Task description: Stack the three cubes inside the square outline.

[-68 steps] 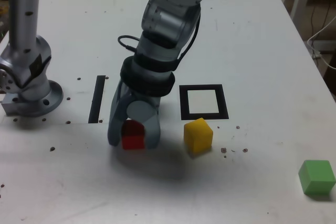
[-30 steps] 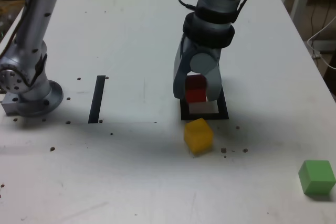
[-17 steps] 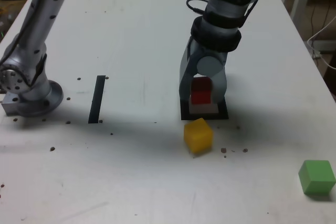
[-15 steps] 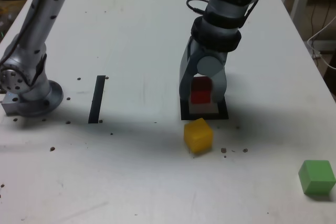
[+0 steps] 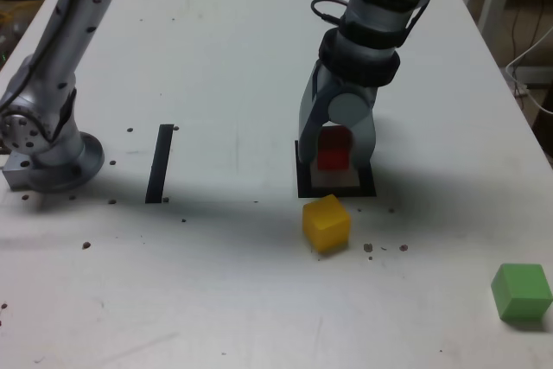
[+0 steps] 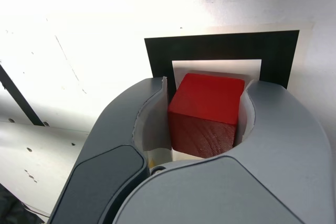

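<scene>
Three cubes are seen, none stacked. At the exterior view's left, a straight black strip (image 5: 160,163) is taped on the counter (image 5: 207,300), presumably not the target. Further right, the yellow cube (image 5: 326,224) is set just below the square outline (image 5: 366,181), turned cornerwise; likely reserved for a later layer. Slightly right of it, the red cube (image 5: 333,149) is gripped by the jaws, one on each side, and is carried over the outline, probably so the base gets laid first. Whether the counter is touched by it cannot be told. Far right, the green cube (image 5: 522,291) is placed well apart, probably to be fetched in its turn.

Red cube: matte, solid-coloured, sharp-edged, top bright, one side darker and faintly scuffed in the wrist view. Yellow and green: plain, matte, similar in size.
</scene>
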`<state>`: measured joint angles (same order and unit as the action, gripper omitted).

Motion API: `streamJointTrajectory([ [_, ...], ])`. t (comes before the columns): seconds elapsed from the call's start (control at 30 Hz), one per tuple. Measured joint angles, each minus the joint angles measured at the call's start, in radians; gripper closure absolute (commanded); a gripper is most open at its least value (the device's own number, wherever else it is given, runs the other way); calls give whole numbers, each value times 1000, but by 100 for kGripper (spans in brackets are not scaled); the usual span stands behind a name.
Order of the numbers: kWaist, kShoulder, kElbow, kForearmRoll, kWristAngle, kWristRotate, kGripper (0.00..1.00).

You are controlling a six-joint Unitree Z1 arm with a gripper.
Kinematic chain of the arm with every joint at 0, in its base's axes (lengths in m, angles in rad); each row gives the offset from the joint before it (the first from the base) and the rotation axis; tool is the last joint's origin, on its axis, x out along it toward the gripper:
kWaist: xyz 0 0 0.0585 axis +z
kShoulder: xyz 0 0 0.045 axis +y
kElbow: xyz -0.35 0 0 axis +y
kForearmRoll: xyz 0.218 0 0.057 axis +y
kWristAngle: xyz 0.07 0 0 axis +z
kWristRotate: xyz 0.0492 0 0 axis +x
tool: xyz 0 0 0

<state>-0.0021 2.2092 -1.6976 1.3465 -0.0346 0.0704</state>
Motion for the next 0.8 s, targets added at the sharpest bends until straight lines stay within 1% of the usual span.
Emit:
streamJointTrajectory([
  [0.07,0,3,0,0,0,1,66],
  [0.1,0,4,0,0,0,2,62],
  [0.17,0,4,-1,0,-1,5,48],
  [0.27,1,4,-1,0,-5,13,23],
  [0.33,1,5,-1,0,-7,17,11],
  [0.43,2,5,0,0,-7,20,7],
  [0.8,6,5,14,0,-8,20,2],
])
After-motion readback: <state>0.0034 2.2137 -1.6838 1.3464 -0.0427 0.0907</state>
